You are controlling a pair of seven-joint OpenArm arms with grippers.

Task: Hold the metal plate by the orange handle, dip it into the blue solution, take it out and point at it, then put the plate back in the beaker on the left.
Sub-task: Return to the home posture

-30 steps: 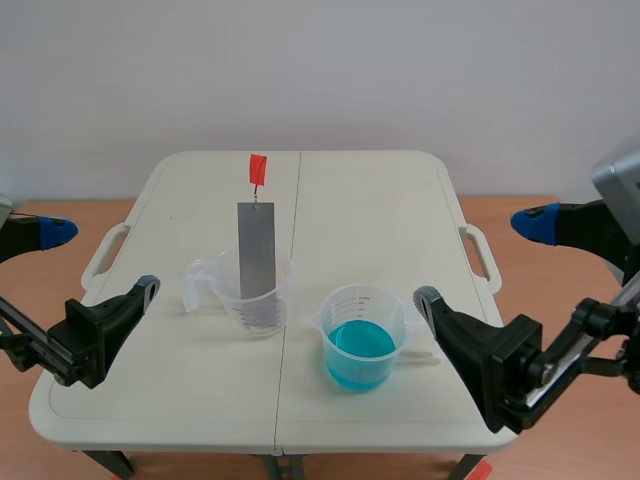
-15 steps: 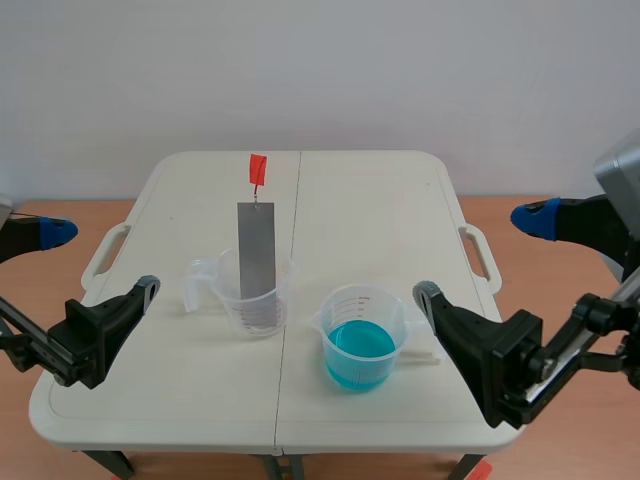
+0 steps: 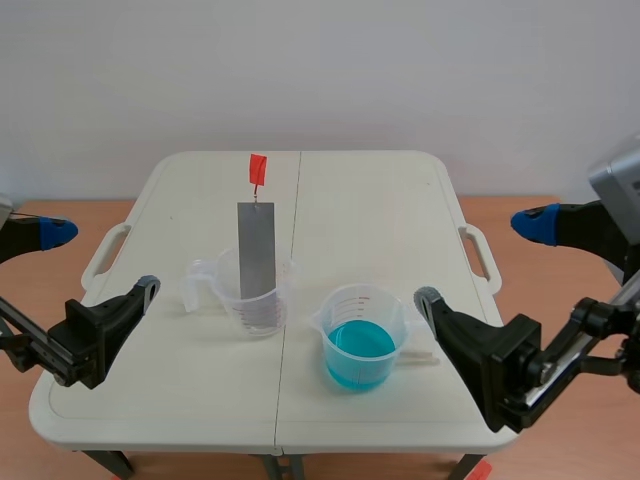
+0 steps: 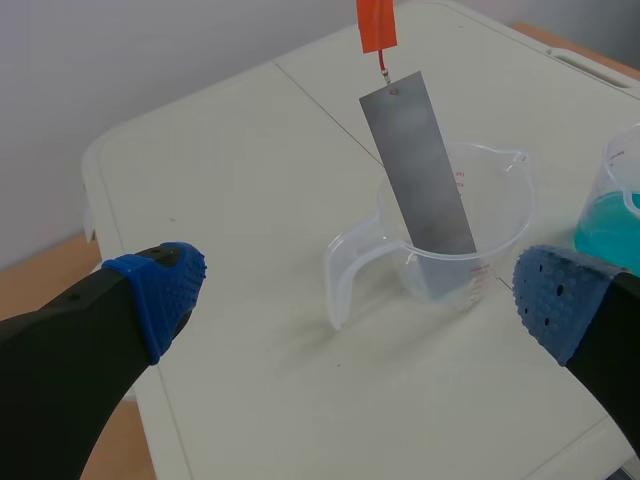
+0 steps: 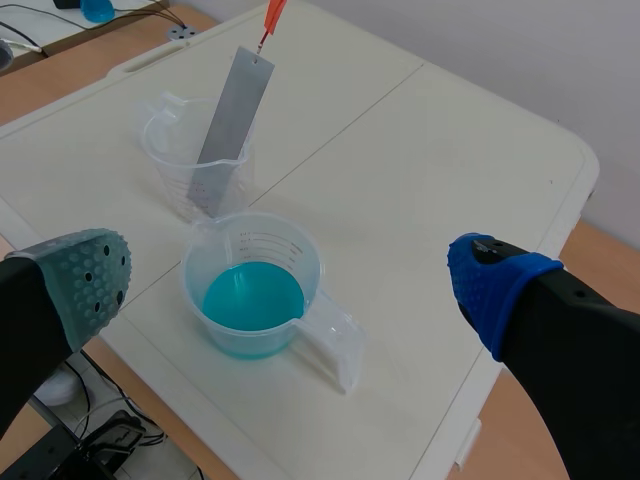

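A grey metal plate (image 3: 255,250) leans upright in an empty clear beaker (image 3: 250,298) left of the table's middle, and its orange handle (image 3: 257,168) sticks up above the plate. To its right stands a clear beaker of blue solution (image 3: 360,345). My left gripper (image 3: 100,262) is open at the table's left edge, apart from the plate (image 4: 418,165) and its beaker (image 4: 455,240), which lie ahead of it. My right gripper (image 3: 480,262) is open at the right edge. In the right wrist view the blue beaker (image 5: 253,300) lies just ahead of the open fingers, the plate (image 5: 230,115) beyond it.
The white folding table (image 3: 370,200) has a centre seam and carry handles on both sides. The blue beaker's handle (image 5: 335,345) points toward my right arm; the empty beaker's handle (image 4: 350,270) points toward my left arm. Cables and small items lie beyond the table's edge (image 5: 60,20).
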